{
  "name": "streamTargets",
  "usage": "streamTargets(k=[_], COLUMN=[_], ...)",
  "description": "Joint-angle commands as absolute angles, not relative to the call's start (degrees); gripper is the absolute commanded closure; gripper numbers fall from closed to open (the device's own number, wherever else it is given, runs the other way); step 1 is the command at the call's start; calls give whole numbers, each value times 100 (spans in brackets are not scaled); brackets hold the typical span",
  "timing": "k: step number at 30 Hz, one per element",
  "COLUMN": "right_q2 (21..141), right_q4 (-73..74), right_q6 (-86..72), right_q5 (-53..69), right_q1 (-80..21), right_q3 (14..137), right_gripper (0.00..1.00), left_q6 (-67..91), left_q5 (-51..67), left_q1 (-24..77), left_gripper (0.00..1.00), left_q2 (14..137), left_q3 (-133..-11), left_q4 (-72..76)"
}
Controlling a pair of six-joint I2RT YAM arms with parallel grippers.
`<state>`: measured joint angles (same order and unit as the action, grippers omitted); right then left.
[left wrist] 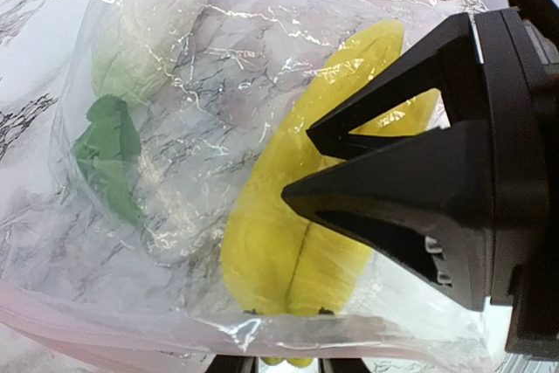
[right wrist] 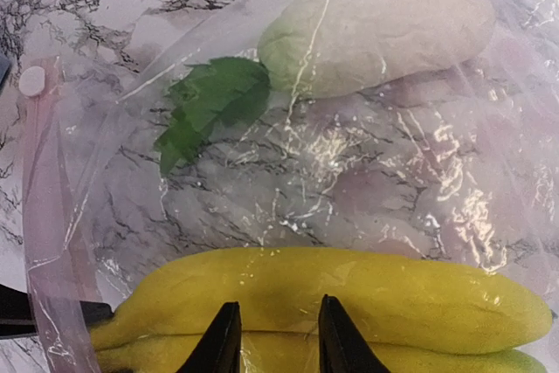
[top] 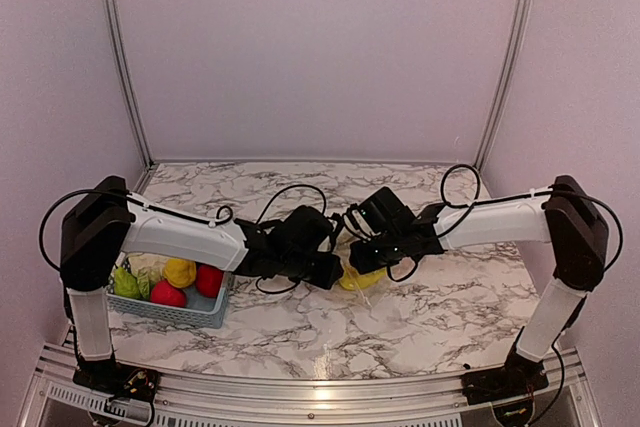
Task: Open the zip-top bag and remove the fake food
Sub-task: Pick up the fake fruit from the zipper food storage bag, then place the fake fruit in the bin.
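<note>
Step in hand: getting a hold on the zip-top bag (right wrist: pixel 288 172) to open it, nothing coming out yet. The bag lies flat on the marble table (top: pixel 420 327) at centre, right under both wrists. Still inside: yellow bananas (right wrist: pixel 349 290) and a pale radish (right wrist: pixel 384 28) with a green leaf (right wrist: pixel 210 102). The pink zip strip (right wrist: pixel 44 216) runs down the bag's left edge in the right wrist view, with a small white slider (right wrist: pixel 33 81) at its far end; can't tell if the seal is parted.

Right gripper (right wrist: pixel 278 307): fingers only narrowly apart, tips down on the film over the bananas. Can't tell if a fold of plastic is clamped between them or they're just pressing.

Left gripper (top: pixel 335 272): sits at the zip side of the bag, tips barely show at the edge of its own view, only narrowly apart.

The light blue basket (top: pixel 200 315), well off to the left, holds red, yellow and green toy pieces.

Next move, as I judge it: one side must pin the bag while the other gets the slider or strip and pulls along it. The film is slick and crinkly, so a pinch may slip, and the bananas may drag with the bag
</note>
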<state>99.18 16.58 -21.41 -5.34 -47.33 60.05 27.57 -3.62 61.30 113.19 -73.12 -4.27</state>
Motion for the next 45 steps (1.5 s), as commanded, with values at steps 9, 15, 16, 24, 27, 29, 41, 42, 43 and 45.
streamTargets(k=[9, 15, 16, 24, 27, 29, 41, 42, 43, 45], right_q2=[9588, 9565, 9589, 9672, 9740, 9793, 9892, 9896, 9895, 9901], right_q4=[1690, 1588, 1570, 1478, 1452, 1419, 1164, 1145, 1136, 1092], right_q6=[-2219, -2238, -2229, -2209, -2189, -2191, -2217, -2223, -2222, -2215], right_q5=[-981, -1017, -1015, -1090, -1175, -1171, -1081, -1081, -1078, -1072], right_q1=[-4618, -4590, -4584, -4587, -4581, -4566, -4482, -4482, -4482, -4482], right_q3=[6105, 6067, 6065, 6057, 6048, 6032, 5899, 5886, 5882, 5844], right_gripper=[69, 63, 61, 52, 50, 49, 48, 48, 48, 48], left_q6=[2708, 2725, 2732, 2743, 2741, 2749, 2808, 2819, 2829, 2846], left_q5=[-794, -918, -933, -1164, -1193, -1216, -1295, -1292, -1292, -1315], left_q1=[6161, 6161, 6161, 6161, 6161, 6161, 6161, 6161, 6161, 6161], left_gripper=[83, 83, 83, 83, 83, 83, 83, 83, 83, 83], left_q2=[10616, 10425, 10393, 10242, 10212, 10200, 9971, 9940, 9914, 9861], left_q3=[-7274, -7237, -7234, -7446, -7496, -7543, -7757, -7762, -7769, -7774], left_q4=[-1171, -1586, -1643, -2458, -2688, -2879, -3569, -3621, -3678, -3824])
